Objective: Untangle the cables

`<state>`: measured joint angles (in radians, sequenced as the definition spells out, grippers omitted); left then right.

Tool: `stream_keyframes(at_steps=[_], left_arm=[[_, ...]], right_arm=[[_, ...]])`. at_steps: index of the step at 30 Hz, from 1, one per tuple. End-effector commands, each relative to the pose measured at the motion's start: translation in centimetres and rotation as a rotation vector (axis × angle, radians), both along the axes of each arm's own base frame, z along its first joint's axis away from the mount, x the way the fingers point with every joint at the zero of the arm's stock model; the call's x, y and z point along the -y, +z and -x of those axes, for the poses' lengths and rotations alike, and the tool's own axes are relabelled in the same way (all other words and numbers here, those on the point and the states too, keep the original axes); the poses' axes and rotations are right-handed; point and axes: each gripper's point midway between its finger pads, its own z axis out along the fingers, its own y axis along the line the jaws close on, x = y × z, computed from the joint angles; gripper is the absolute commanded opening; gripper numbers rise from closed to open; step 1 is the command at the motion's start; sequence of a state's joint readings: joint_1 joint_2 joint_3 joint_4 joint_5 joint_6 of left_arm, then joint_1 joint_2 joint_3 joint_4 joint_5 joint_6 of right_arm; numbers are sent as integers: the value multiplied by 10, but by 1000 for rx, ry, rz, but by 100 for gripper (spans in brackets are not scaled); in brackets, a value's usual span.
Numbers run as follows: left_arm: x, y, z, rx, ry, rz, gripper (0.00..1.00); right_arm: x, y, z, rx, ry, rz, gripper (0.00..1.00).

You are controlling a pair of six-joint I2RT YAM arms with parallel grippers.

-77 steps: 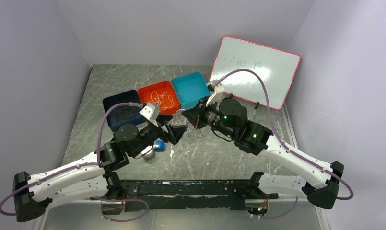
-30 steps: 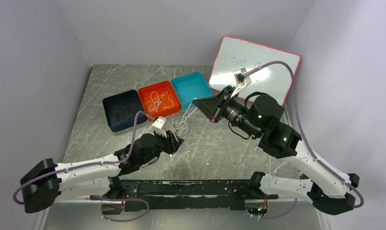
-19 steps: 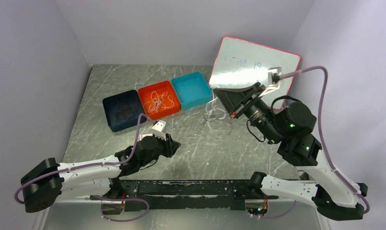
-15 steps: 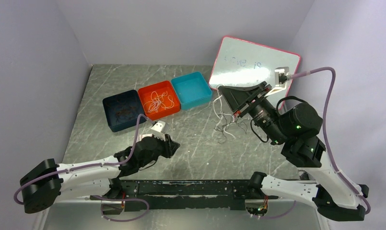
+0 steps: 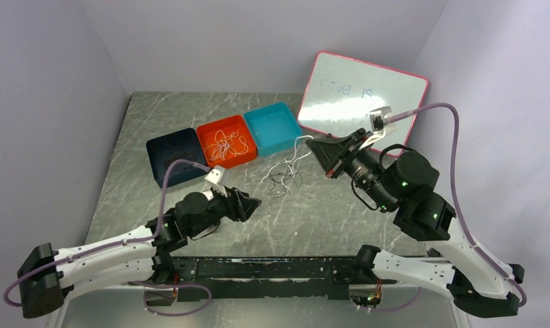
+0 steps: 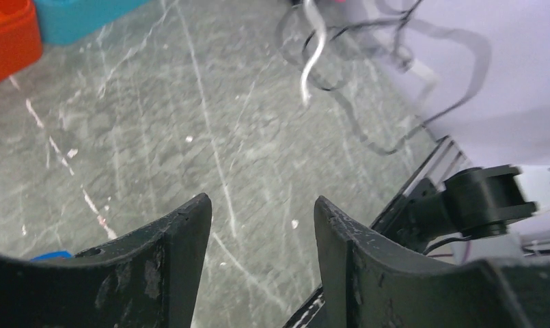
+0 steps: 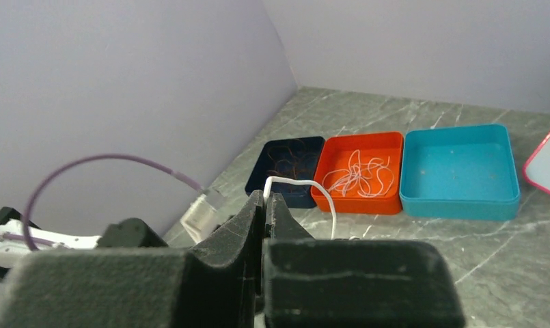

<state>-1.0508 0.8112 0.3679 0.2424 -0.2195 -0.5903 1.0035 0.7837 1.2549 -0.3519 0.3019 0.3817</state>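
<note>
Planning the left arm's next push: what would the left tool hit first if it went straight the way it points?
Likely the cables hanging from the right tool; the open left tool points nearly level, though depth is unclear.

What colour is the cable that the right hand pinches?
The cable is white; right wrist view shows it best.

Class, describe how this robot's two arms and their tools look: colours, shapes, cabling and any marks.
Both the left arm and right arm have white links, black joint housings and a lilac hose looping alongside. Green lights glow on the right arm's joints. The left tool and right tool have black, wedge-shaped fingers, scuffed grey.
</note>
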Motion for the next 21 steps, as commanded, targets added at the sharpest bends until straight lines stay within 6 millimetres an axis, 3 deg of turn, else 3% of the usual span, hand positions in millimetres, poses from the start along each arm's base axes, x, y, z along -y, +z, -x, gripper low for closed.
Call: stream_keyframes(at_steps=[1, 5, 8, 13, 18, 21], left_arm=[[-2, 34, 4, 51, -26, 42, 63], [-8, 48, 5, 73, -20, 65, 64], [-10, 56, 7, 83, -20, 77, 65], [-13, 58, 5, 44, 7, 61, 66], [-42, 23, -9, -138, 230, -21, 65], [-59, 6, -11, -215, 334, -32, 66]], right_arm=[[0, -11, 4, -5, 20, 11, 0], [-22, -21, 15, 35, 144, 89, 0], [-44, -42, 23, 93, 276, 242, 0], [-56, -72, 36, 188, 422, 404, 0], [-61, -107, 52, 279, 552, 491, 0], [-65, -143, 60, 299, 638, 557, 0]])
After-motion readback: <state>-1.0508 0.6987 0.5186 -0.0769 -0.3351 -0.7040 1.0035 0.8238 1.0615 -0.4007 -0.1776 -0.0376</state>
